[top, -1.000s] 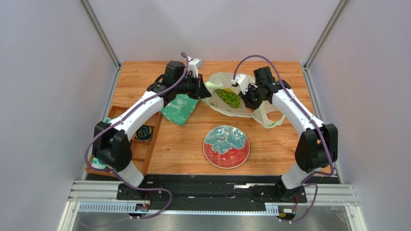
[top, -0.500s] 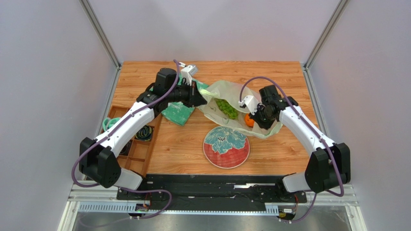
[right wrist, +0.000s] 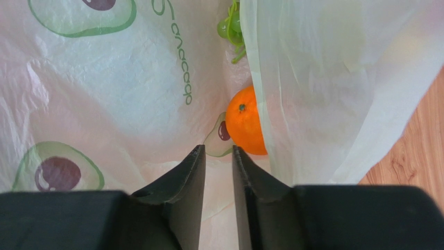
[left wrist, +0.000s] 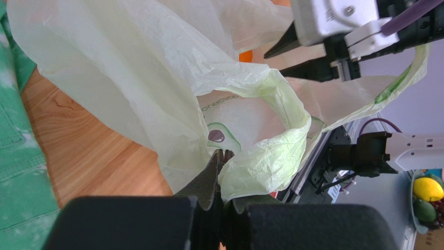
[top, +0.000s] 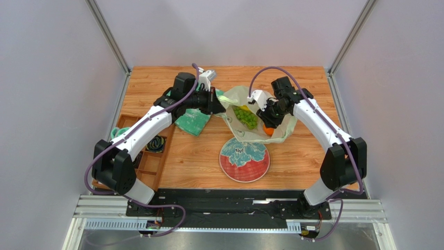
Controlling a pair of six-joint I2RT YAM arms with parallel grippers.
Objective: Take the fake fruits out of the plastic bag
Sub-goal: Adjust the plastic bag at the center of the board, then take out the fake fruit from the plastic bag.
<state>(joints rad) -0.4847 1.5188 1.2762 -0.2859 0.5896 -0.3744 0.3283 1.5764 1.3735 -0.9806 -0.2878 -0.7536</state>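
Observation:
The pale yellow-green plastic bag (top: 249,107) lies on the table behind the plate, its mouth held up. My left gripper (top: 218,101) is shut on the bag's rim, seen close in the left wrist view (left wrist: 221,154). Inside the bag lie the green grape cluster (top: 245,117) and the orange (top: 268,131). My right gripper (top: 269,115) reaches into the bag; its jaws stand a little apart and empty (right wrist: 219,151), just short of the orange (right wrist: 246,127). A bit of the grapes (right wrist: 232,26) shows above. A yellow fruit shows behind the grapes.
A red and teal plate (top: 244,159) sits in front of the bag. A green-and-white cloth (top: 192,121) lies under my left arm. A wooden compartment tray (top: 147,156) with small items is at the left edge.
My right gripper swung out to the near right, then came back left into the bag's mouth. My left gripper kept hold of the rim and shifted slightly. The orange has come into view.

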